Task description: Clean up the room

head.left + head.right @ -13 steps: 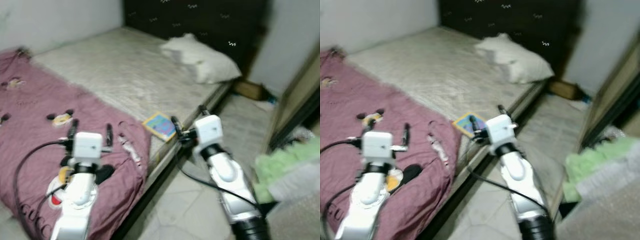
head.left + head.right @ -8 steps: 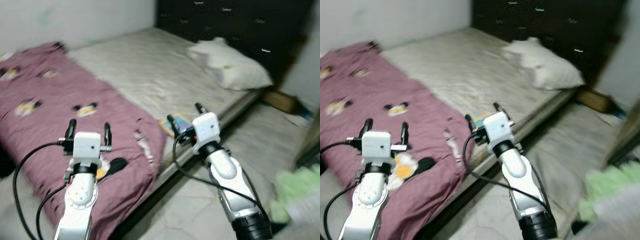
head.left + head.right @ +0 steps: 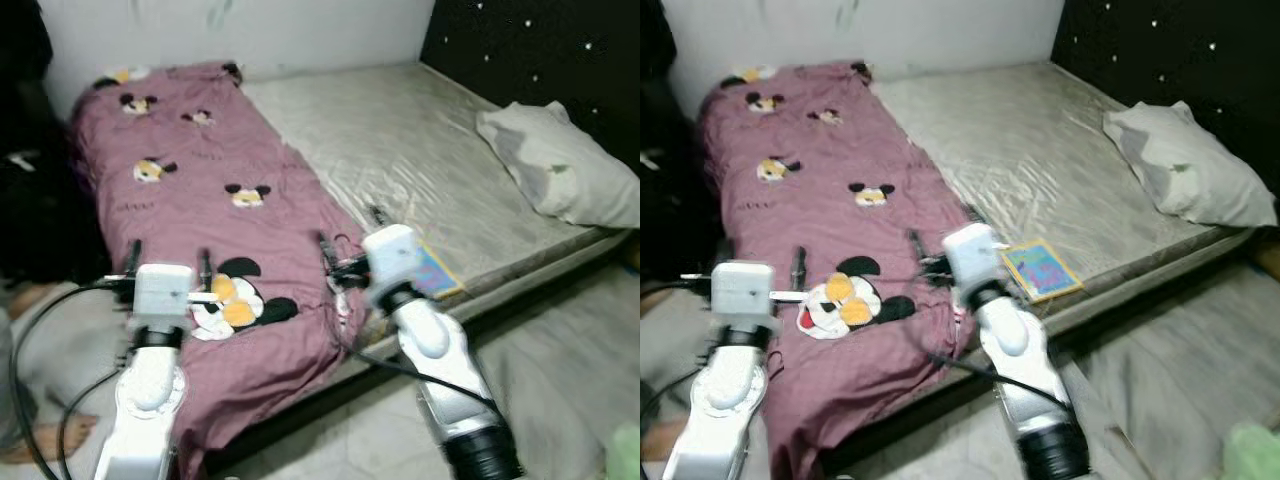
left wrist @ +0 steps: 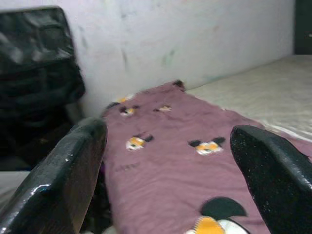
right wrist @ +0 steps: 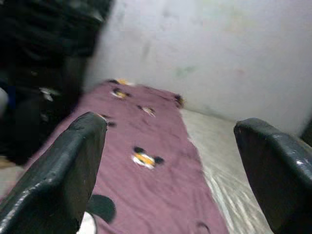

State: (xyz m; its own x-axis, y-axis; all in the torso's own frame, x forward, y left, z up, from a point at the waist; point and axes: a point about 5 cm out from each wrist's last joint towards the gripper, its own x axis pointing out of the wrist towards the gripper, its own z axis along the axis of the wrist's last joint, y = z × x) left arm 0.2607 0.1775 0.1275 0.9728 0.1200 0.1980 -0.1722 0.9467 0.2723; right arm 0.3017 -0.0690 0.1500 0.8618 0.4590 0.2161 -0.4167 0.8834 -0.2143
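Robot is standing at the side of a bed [image 3: 480, 190], both arms raised in front of it over the near edge. Left gripper [image 3: 167, 262] is hovering above the maroon blanket [image 3: 200, 200], fingers spread wide apart, nothing between them; left wrist view is showing the same, two black fingers [image 4: 63, 175] far apart with the blanket beyond. Right gripper [image 3: 350, 232] is hanging over the blanket's right edge, close to where it meets the bare mattress, fingers also spread wide and gripping nothing; right wrist view is showing the fingers [image 5: 58, 170] well apart, looking along the blanket toward the wall [image 5: 204, 53].

Blanket is lying along the left part of the bed, printed with cartoon mouse figures, its near end draping over the bed edge toward the floor. Colourful book [image 3: 1040, 268] is lying flat on the mattress near the front edge, just right of the right gripper. Pillow [image 3: 555, 165] is sitting at the head end against the dark headboard [image 3: 540, 50]. Dark bags [image 4: 34, 73] are piled beside the bed at the wall. A person's bare foot [image 3: 30, 440] is resting on the floor at the far left. Something pale green [image 3: 1252, 450] is showing at the bottom right corner, too cut off to tell what it is
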